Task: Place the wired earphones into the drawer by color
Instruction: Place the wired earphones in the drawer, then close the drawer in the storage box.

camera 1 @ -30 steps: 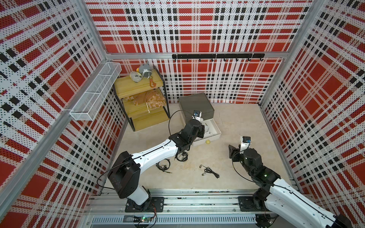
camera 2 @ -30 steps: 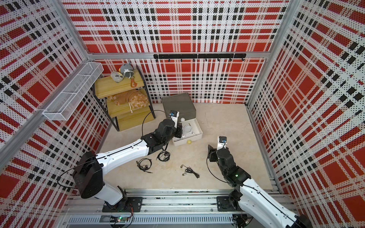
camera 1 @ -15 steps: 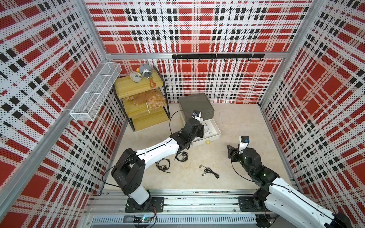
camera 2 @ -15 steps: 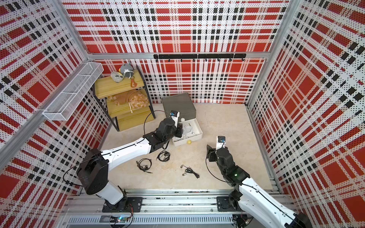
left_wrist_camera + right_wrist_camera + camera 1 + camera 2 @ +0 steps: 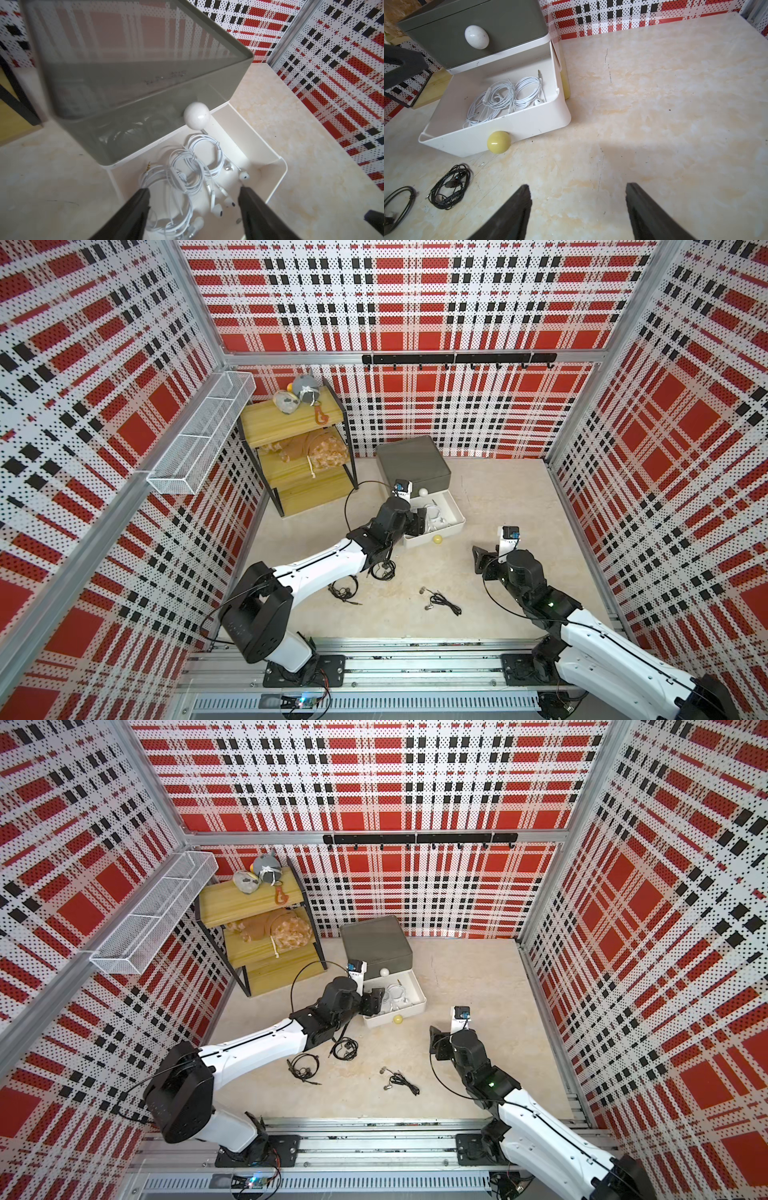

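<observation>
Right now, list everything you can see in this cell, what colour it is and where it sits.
white drawer: one, white with yellow knob, pulled open, bottom of the unit
grey drawer: one, grey with white knob, shut, above it
white earphones: at least two coils, white, inside the white drawer
black earphones: three bundles, black, on the tabletop before the drawers
shelf: one, yellow boards, black frame, back left corner
plush toys: two, grey and beige, top shelf board
wire basket: one, white, left wall
hook rail: one, black, back wall
left gripper: one, black, open, above the white drawer
right gripper: one, black, open, over bare tabletop
</observation>
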### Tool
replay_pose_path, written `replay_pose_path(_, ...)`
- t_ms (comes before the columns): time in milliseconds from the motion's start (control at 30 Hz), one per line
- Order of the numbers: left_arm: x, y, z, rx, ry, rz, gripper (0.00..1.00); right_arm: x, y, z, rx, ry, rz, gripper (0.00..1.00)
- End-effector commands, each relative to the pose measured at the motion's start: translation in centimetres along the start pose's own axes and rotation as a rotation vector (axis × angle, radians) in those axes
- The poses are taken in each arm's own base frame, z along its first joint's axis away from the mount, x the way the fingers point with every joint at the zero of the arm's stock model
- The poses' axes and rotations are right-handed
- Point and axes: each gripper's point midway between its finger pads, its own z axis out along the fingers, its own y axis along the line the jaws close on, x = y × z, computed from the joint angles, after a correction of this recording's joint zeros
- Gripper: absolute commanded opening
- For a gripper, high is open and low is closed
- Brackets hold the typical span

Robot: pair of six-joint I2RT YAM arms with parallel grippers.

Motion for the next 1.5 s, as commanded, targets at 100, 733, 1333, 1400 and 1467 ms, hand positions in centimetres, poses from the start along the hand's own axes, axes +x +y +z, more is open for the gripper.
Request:
replay_pose_path(100, -0.7, 3.0, -3.8, -0.055, -0.127, -0.088, 0.99, -1.3, 1.2, 0.8, -0.03, -0.011, 0.08, 0.8)
replay_pose_path(733, 3.8, 10.9, -11.2, -0.154, -0.294, -0.047, 0.99, -1.3, 3.3, 5.0, -0.018, 0.094, 0.207, 0.84)
replay_pose_path(1333, 4.1, 12.5, -14.1, -0.183, -0.398, -0.044, 0.99, -1.1, 5.1, 8.5, -0.02, 0.17, 0.263, 0.85)
replay_pose_path(1400, 4.1, 12.5, -14.2, -0.183, -0.4, -0.044, 0.99, -1.1, 5.4, 8.7, -0.028, 0.175, 0.266, 0.85)
replay_pose_path(1467, 4.1, 12.5, -14.2, -0.182, -0.4, -0.046, 0.99, -1.1, 5.7, 9.0, -0.038, 0.178, 0.273, 0.85)
